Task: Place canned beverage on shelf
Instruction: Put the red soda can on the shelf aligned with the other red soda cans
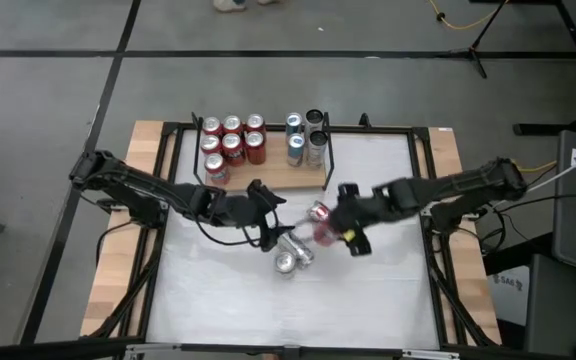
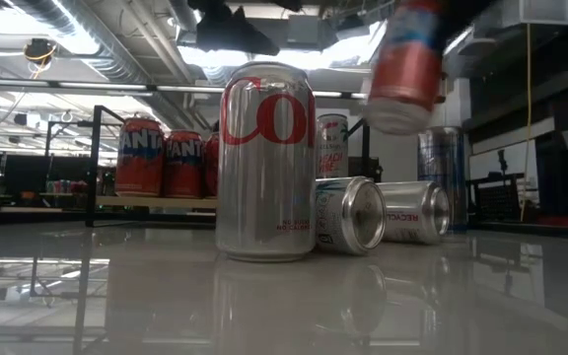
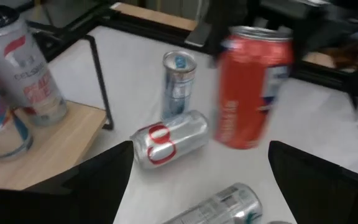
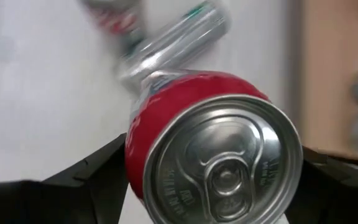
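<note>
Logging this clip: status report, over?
Right gripper shut on red can, lifted off table. Left gripper open, empty. Shelf partly stocked; silver cans lying loose below.

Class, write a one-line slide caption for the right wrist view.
Right claw grips a red can, top facing the camera, above silver cans lying on the white table.

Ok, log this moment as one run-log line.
right gripper: shut on red can, lifted off table | left gripper: open above lying silver cans | shelf: two can groups
</note>
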Robot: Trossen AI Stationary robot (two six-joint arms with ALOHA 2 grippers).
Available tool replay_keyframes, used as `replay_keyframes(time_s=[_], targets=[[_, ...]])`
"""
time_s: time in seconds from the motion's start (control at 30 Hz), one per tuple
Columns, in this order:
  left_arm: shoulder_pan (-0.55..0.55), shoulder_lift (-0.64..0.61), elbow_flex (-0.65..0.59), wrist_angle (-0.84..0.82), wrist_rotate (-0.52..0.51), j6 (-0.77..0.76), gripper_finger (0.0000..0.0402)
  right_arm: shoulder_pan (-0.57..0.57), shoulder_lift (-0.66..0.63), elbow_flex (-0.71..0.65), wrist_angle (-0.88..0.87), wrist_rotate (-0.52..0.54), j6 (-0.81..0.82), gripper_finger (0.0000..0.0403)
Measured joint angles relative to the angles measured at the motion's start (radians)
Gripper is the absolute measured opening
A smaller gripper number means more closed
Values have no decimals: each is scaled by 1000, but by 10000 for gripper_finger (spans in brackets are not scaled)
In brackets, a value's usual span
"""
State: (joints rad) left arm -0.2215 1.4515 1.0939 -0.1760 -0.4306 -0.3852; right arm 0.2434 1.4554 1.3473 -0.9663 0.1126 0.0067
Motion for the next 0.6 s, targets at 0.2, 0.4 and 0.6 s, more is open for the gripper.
replay_keyframes(time_s=[0.2,0.4,0.6], targets=[[64,-93,0,-91,85,53,364,-141,92,141,-1,1,-193,316],[115,-208,0,-274,99,65,364,-249,243,279,-2,-22,-380,317],[125,-291,0,-433,100,48,364,-316,403,402,-2,-53,-488,317]])
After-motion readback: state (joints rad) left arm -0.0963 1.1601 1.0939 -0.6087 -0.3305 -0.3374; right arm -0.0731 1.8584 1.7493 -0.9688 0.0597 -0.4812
